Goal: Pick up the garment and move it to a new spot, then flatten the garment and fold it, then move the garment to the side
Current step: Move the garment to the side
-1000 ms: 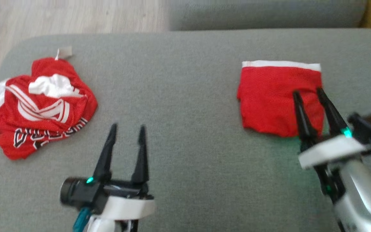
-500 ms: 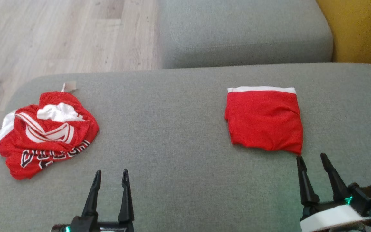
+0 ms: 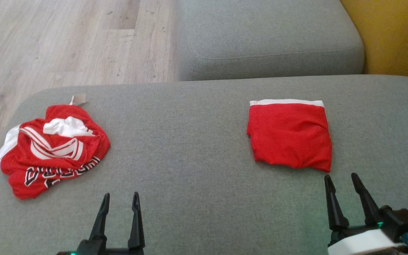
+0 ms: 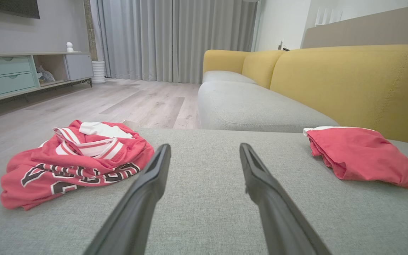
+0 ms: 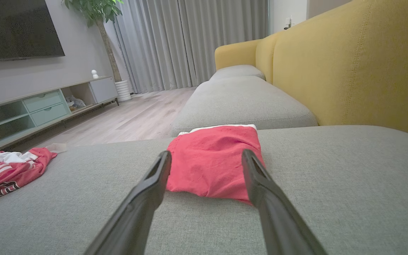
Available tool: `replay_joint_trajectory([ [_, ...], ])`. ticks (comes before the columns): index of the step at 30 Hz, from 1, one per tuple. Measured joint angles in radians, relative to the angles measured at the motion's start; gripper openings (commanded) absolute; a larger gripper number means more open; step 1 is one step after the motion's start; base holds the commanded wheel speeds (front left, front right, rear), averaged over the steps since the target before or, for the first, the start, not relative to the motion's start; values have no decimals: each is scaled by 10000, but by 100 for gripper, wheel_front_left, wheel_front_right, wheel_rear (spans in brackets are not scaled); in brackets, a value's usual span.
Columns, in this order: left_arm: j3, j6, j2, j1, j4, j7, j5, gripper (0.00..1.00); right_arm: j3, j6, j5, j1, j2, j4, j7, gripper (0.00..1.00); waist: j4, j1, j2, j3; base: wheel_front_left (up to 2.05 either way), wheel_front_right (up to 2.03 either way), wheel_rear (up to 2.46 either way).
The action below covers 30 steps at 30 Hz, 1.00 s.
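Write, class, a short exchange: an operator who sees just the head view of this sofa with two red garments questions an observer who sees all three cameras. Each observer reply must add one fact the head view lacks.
Operator: The folded garment lies beyond my right hand. Is the hand lined up with it?
Observer: Yes. In the right wrist view the garment's near edge shows between the open hand's two fingers.
Operator: Does the crumpled jersey lie flat?
Observer: No. The left wrist view shows it from the side, heaped in raised folds, off to the left of the open left hand.
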Motion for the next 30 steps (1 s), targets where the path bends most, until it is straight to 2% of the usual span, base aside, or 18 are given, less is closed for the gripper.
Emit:
replay_joint_trajectory([
  [30, -73, -10, 0, 0, -86, 0, 0, 100, 107, 0, -19, 0, -19, 188, 0, 100, 36, 0, 0, 96, 0, 0, 0],
])
